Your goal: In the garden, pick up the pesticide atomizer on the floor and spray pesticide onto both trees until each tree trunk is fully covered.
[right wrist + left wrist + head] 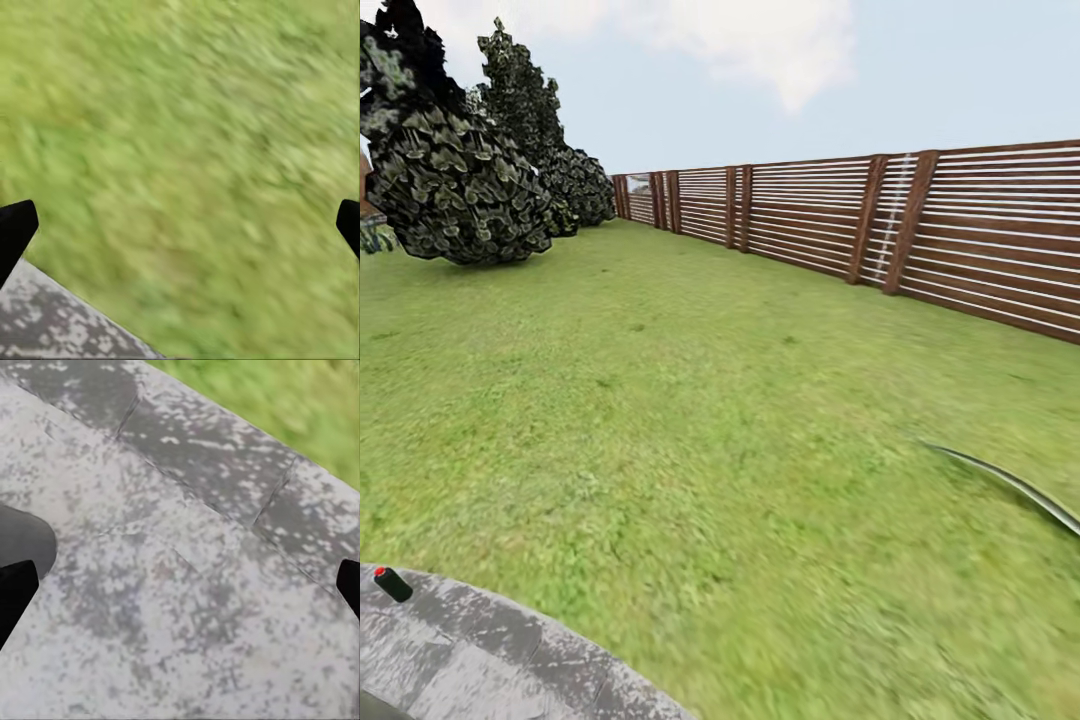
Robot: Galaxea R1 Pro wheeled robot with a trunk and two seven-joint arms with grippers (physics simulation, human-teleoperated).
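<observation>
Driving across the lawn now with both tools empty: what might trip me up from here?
1. A thin curved strip lies in the grass ahead to the right; the base might snag on it.
2. The stone paving ends at the lawn, so that edge may jolt the base.
3. The fence closes off the right side.

Green lawn meets speckled grey paving at its edge.
</observation>
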